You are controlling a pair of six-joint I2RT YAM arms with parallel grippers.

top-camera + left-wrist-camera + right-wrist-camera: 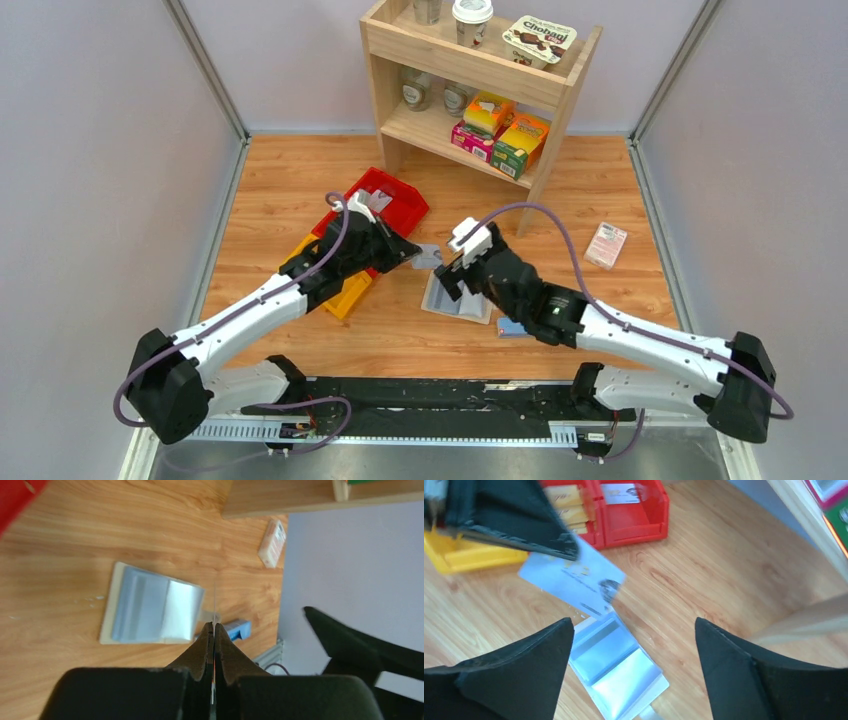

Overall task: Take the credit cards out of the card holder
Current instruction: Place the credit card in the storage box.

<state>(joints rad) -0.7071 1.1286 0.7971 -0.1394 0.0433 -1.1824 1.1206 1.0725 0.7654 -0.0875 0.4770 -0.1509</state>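
We're seeing the right claw [634, 622] hanging w/ fingers wide apart, nothing btw them, high above the card holder [616, 672]. The holder is lying open, blue lining up, on the wooden surface [600, 190]. Just past its far end the left claw [214, 626] is clamping tight on a pale credit card [574, 580]. Further back, red bins [634, 527] are sitting near the shelf [460, 62].

Could not read the blurred print on the credit card [574, 577] from the right wrist. Saw only its thin edge from the left wrist. From above, found part of the card holder [441, 298] covered by the right gripper [455, 275].
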